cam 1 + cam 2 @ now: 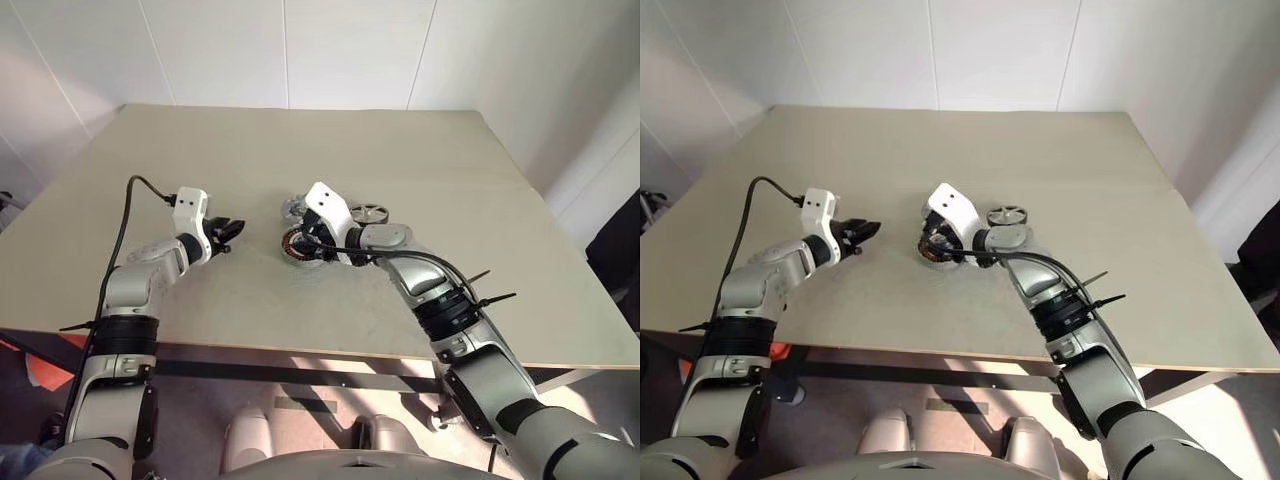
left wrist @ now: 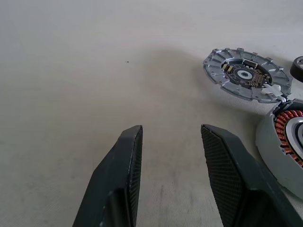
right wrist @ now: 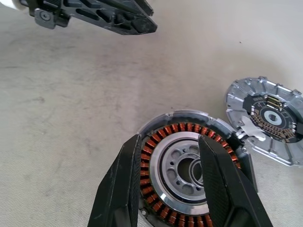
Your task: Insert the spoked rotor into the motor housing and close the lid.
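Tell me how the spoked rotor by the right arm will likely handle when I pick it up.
The spoked rotor looks like thin flat metal, so probably stiff and fairly light. Lying flat on the table, it offers little edge, so fingers may slip; gripping the rim seems safer. Set on edge, the round wheel could roll.

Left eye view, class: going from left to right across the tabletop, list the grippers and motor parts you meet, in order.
left gripper → motor housing, with the right gripper over it → spoked rotor. The lid's place overlaps the housing's, so it is left out.
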Motion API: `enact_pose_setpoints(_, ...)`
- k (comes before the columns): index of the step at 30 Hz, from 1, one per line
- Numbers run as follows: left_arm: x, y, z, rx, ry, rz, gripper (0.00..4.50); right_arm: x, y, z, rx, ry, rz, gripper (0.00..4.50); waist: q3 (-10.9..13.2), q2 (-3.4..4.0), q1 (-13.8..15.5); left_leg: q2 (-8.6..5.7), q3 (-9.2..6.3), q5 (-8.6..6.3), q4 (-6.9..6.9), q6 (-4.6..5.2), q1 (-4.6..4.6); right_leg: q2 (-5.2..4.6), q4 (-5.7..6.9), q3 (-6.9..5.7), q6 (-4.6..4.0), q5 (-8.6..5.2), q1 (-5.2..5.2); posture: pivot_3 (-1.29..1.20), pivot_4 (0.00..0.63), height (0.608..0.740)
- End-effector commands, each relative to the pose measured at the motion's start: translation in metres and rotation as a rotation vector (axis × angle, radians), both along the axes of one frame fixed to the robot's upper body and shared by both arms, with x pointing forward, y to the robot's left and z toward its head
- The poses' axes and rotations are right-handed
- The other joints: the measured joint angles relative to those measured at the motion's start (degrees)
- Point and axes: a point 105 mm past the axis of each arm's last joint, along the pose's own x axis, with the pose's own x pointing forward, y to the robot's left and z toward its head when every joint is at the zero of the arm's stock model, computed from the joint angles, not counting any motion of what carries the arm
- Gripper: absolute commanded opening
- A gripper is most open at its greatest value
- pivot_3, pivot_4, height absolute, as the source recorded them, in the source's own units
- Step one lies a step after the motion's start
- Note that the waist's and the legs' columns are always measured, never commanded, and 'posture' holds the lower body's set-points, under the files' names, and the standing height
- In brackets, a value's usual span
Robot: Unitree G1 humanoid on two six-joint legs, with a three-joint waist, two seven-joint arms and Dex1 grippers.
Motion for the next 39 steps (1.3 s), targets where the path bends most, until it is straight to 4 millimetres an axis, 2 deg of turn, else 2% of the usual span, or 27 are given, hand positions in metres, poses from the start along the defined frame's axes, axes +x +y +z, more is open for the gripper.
enact_pose_setpoints(1,0.004,-0.004,0.015,0.013,-0.06,-0.012,2.06,0.008,-0.006,0.005,-0.004,-0.033,-0.026,2.1,0.0,0.0,0.0,0.0,0.0,0.0,0.0,0.0,0.0,0.0,0.0,0.0,0.0,0.0,0.0,0.0,0.0,0.74)
enact_pose_setpoints(6,0.002,-0.002,0.013,0.017,-0.055,-0.012,2.06,0.015,-0.013,-0.003,-0.022,-0.02,-0.062,2.1,0.0,0.0,0.0,0.0,0.0,0.0,0.0,0.0,-0.01,0.0,0.0,0.0,0.0,0.0,-0.01,0.0,0.0,0.74)
enact_pose_setpoints(18,0.002,0.002,0.012,0.028,-0.053,0.001,2.06,0.015,-0.009,-0.006,-0.009,-0.009,-0.049,2.1,0.0,0.0,0.0,0.0,0.0,0.0,0.04,0.0,0.02,0.0,0.09,0.01,0.0,0.0,0.0,0.0,0.0,0.74)
enact_pose_setpoints(21,0.002,0.003,0.013,0.029,-0.055,0.002,2.06,0.016,-0.009,-0.005,0.0,-0.004,-0.056,1.49,0.0,0.0,0.0,0.0,0.0,0.0,0.04,0.0,0.02,0.0,0.09,0.01,0.0,0.0,0.0,0.0,0.0,0.74)
enact_pose_setpoints(23,0.003,0.002,0.013,0.03,-0.057,0.0,2.06,0.017,-0.01,-0.005,-0.002,-0.005,-0.063,0.83,0.0,0.0,0.0,0.0,0.0,0.0,0.04,0.0,0.02,0.0,0.09,0.01,0.0,0.0,0.0,0.0,0.0,0.74)
enact_pose_setpoints(24,0.003,0.002,0.013,0.031,-0.057,-0.001,2.06,0.017,-0.01,-0.005,-0.003,-0.006,-0.064,0.64,0.0,0.0,0.0,0.0,0.0,0.0,0.04,0.0,0.02,0.0,0.09,0.01,0.0,0.0,0.0,0.0,0.0,0.74)
enact_pose_setpoints(39,0.001,0.0,0.008,0.065,-0.049,-0.012,2.06,0.013,-0.004,0.004,0.019,-0.023,-0.035,0.65,0.0,0.0,0.0,0.0,0.0,0.0,0.05,0.0,0.02,0.0,0.09,0.01,0.0,0.0,0.0,0.0,0.0,0.74)
